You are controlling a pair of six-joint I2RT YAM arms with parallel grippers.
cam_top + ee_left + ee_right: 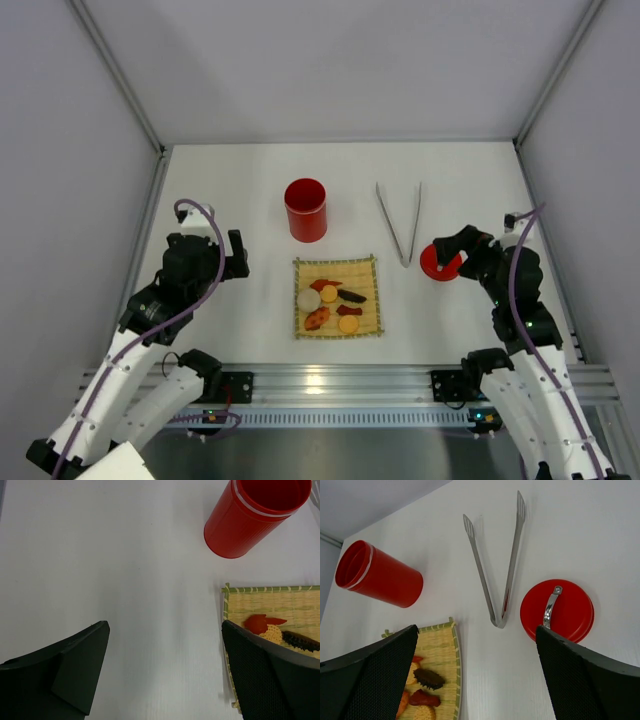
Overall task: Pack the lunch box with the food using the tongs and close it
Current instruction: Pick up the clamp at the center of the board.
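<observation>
Status as I read it from the remote station:

1. The left gripper [238, 255] [164, 627] hangs over bare table [230, 180] toward the left edge. Its jaws are spread wide and hold nothing.
2. The right gripper [447, 256] [476, 630] sits toward the right edge, at the lid [432, 268] [572, 600]. Its jaws are spread wide. One finger overlaps the lid's rim in the wrist view; I cannot tell whether it touches.
3. The lunch box [306, 209] [255, 515] [377, 575] stands upright and uncovered, slightly left of centre, on the far side of the bamboo mat [368, 318] [280, 602] [440, 645].
4. The lid lies flat, silver handle up, just beside the joined end of the tongs [405, 258] [512, 560].
5. The tongs lie flat, right of the lunch box. The joined end points to the near edge and the two tips point to the far edge.
6. The food [330, 305] [260, 622] [429, 677] lies on the mat, which sits centrally toward the near edge. I see a white round [308, 298], yellow-orange rounds, red-orange slices and a dark piece.
</observation>
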